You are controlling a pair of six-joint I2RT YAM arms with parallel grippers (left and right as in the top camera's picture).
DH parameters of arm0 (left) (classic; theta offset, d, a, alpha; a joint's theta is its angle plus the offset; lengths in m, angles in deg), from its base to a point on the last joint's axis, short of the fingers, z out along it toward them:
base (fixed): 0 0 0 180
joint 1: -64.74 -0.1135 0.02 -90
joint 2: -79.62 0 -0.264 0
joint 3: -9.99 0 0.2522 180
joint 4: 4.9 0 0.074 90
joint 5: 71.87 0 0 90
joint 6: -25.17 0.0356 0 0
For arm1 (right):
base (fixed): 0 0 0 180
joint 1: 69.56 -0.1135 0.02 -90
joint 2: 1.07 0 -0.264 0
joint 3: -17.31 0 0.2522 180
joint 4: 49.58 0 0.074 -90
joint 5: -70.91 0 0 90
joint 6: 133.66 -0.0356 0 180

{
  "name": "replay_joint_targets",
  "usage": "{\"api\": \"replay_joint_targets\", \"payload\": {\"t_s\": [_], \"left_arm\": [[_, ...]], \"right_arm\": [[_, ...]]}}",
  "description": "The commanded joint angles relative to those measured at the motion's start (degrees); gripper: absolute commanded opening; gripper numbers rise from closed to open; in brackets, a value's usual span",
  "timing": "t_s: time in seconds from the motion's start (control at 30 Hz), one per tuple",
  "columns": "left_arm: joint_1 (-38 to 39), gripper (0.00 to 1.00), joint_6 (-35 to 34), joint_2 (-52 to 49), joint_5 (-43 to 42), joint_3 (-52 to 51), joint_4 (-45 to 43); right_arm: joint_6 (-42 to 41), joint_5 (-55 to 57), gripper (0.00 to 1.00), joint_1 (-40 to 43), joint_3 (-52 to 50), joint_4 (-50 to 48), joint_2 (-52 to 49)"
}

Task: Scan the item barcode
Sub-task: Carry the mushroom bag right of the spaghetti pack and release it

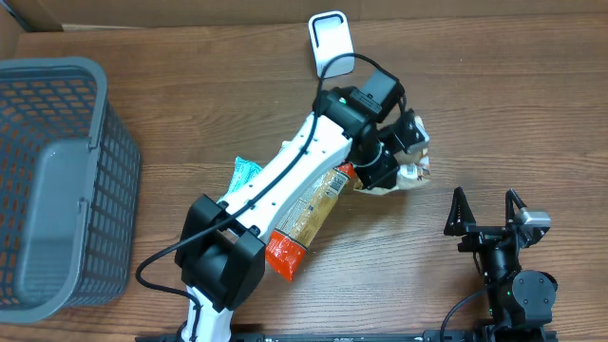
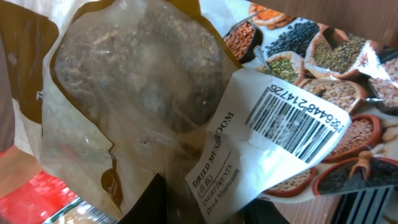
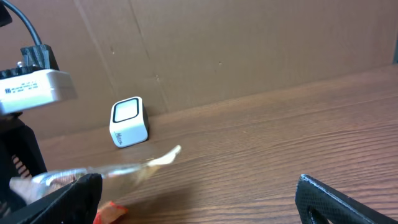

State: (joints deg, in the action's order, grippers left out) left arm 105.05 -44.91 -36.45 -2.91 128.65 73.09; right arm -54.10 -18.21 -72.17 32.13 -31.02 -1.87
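The item is a clear bag of dried mushrooms (image 2: 143, 93) with a white barcode label (image 2: 289, 118). My left gripper (image 2: 211, 208) is shut on the bag's lower edge, its dark fingers (image 2: 161, 205) on either side of the film. From overhead, the left gripper (image 1: 391, 163) holds the bag (image 1: 416, 169) above the table, right of centre. The white scanner (image 1: 331, 40) stands at the far edge, also in the right wrist view as the scanner (image 3: 129, 121). My right gripper (image 1: 489, 217) rests open at the near right, nothing between its fingers (image 3: 336, 202).
A grey mesh basket (image 1: 57, 180) stands at the left. An orange-and-red snack bag (image 1: 302, 226) and a teal packet (image 1: 245, 173) lie under the left arm. A cardboard wall (image 3: 249, 43) backs the table. A corner of the held bag (image 3: 124, 167) shows near my right gripper.
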Motion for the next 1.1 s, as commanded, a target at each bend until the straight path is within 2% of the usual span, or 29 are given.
{"api": "replay_joint_targets", "payload": {"t_s": [0.0,0.07,0.13,0.2,0.3,0.43,0.6,0.83,1.0,1.07], "left_arm": [[0.6,0.11,2.7,-0.6,-1.2,-0.7,-0.2],[0.6,0.21,2.9,-0.6,-1.0,-0.7,-0.4],[0.6,0.43,2.8,-0.6,0.2,-0.7,-0.9],[0.5,0.6,2.7,-0.6,2.1,-0.5,-1.3],[-0.3,0.75,1.1,-0.6,4.1,0.8,-1.1],[-2.0,0.8,-1.6,-0.4,4.1,5.0,-0.3],[-5.3,0.82,-8.5,-0.4,4.1,17.4,5.1],[-13.5,0.92,-22.8,-0.3,7.9,39.1,19.5],[-21.6,1.0,-26.9,0.8,13.4,49.9,31.1],[-25.2,1.0,-27.6,2.1,15.3,51.2,32.6]], "right_arm": [[0.0,0.5,1.0,0.0,-0.6,-0.2,0.6],[0.0,0.5,1.0,0.0,-0.6,-0.2,0.6],[0.0,0.5,1.0,0.0,-0.6,-0.2,0.6],[0.0,0.5,1.0,0.0,-0.6,-0.2,0.6],[0.0,0.5,1.0,0.0,-0.6,-0.2,0.6],[0.0,0.5,1.0,0.0,-0.6,-0.2,0.6],[0.0,0.5,1.0,0.0,-0.6,-0.2,0.6],[0.0,0.5,1.0,0.0,-0.6,-0.2,0.6],[0.0,0.5,1.0,0.0,-0.6,-0.2,0.6],[0.0,0.5,1.0,0.0,-0.6,-0.2,0.6]]}}
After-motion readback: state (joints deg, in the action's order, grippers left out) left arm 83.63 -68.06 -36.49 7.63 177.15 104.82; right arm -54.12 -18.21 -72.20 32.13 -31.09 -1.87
